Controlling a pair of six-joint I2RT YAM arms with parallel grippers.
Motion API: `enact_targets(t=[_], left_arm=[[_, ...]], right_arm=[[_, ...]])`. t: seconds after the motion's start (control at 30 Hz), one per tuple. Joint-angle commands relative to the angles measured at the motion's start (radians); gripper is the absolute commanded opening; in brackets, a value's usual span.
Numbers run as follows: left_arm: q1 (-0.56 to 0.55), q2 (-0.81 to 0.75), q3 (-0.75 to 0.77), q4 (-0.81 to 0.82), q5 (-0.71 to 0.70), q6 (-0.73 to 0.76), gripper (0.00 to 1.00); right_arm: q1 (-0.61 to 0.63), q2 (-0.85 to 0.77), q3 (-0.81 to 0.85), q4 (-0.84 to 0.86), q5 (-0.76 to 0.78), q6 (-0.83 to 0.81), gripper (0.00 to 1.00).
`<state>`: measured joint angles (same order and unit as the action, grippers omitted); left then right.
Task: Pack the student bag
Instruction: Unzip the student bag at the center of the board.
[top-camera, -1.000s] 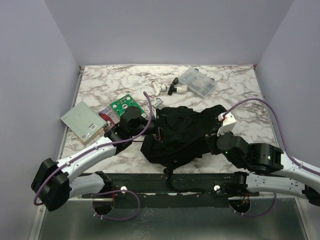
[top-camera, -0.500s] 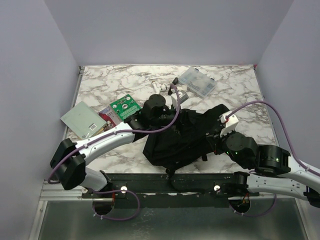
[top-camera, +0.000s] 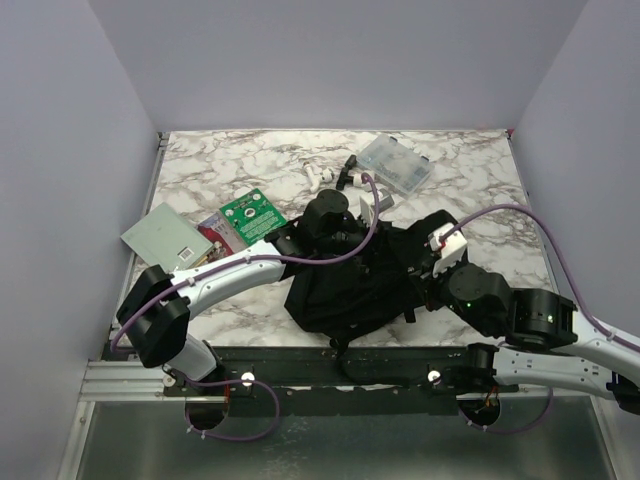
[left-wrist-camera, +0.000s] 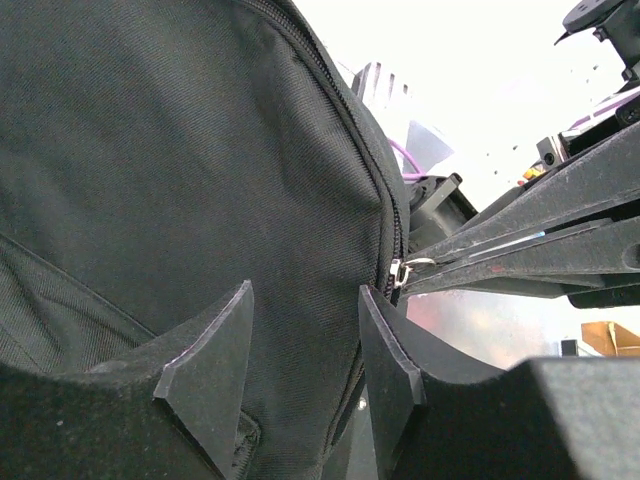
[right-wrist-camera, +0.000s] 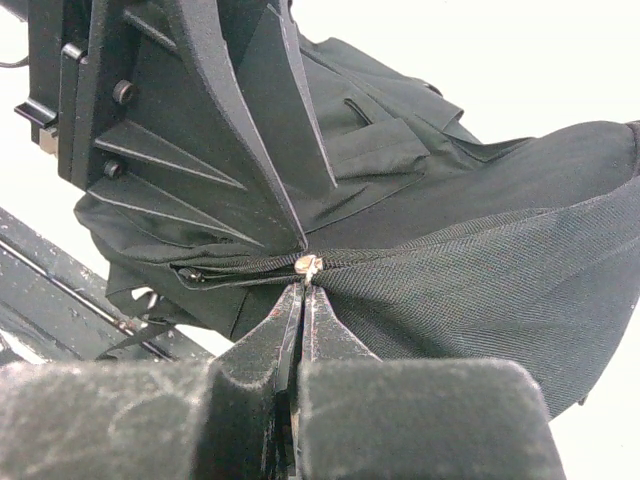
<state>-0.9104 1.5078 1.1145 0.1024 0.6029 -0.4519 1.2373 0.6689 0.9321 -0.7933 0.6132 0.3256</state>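
The student bag (top-camera: 345, 285), a black fabric backpack, lies crumpled at the table's front centre. My right gripper (right-wrist-camera: 303, 287) is shut on the bag's small metal zip pull (right-wrist-camera: 308, 265), and the zipper line runs taut to both sides of it. My left gripper (left-wrist-camera: 303, 290) reaches over the bag from the left. Its fingers stand apart, with bag (left-wrist-camera: 150, 150) fabric between them, just beside the zipper and the pull (left-wrist-camera: 400, 270). The right wrist view shows the left gripper's fingers (right-wrist-camera: 250, 130) coming down to the same spot.
A clear compartment box (top-camera: 395, 165) sits at the back of the marble table (top-camera: 220, 160). Small white and black items (top-camera: 330, 176) lie near it. A green board (top-camera: 248, 213), a pinkish packet (top-camera: 215, 230) and a grey flat box (top-camera: 167, 243) lie left of the bag.
My left arm swung right, from the bag's left edge across its top to the zipper, and its jaws narrowed. The right gripper stayed shut and shifted slightly left.
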Motion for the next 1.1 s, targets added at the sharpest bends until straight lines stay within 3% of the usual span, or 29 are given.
enact_targets(t=[0.0, 0.13, 0.33, 0.57, 0.9, 0.97, 1.07], left_arm=[[-0.016, 0.004, 0.012, 0.001, 0.075, 0.005, 0.50], [-0.017, -0.040, -0.022, 0.004, 0.082, 0.005, 0.63], [-0.016, -0.130, -0.072, 0.005, 0.056, 0.006, 0.69], [-0.018, -0.106, -0.077, 0.014, 0.074, -0.014, 0.63], [-0.019, -0.069, -0.084, 0.016, 0.023, -0.028, 0.32], [-0.021, -0.069, -0.092, 0.016, 0.016, -0.021, 0.22], [-0.021, -0.117, -0.134, 0.011, -0.050, 0.027, 0.00]], right_arm=[[0.006, 0.002, 0.043, 0.088, -0.005, -0.046, 0.01], [0.006, 0.012, 0.059, 0.075, -0.004, -0.056, 0.01], [0.006, 0.030, 0.066, 0.087, -0.018, -0.081, 0.01], [0.005, 0.051, 0.073, 0.105, -0.032, -0.097, 0.01], [0.005, 0.044, 0.061, 0.128, -0.030, -0.144, 0.01], [0.006, 0.049, 0.055, 0.136, -0.028, -0.176, 0.01], [0.006, 0.052, 0.046, 0.151, -0.040, -0.276, 0.00]])
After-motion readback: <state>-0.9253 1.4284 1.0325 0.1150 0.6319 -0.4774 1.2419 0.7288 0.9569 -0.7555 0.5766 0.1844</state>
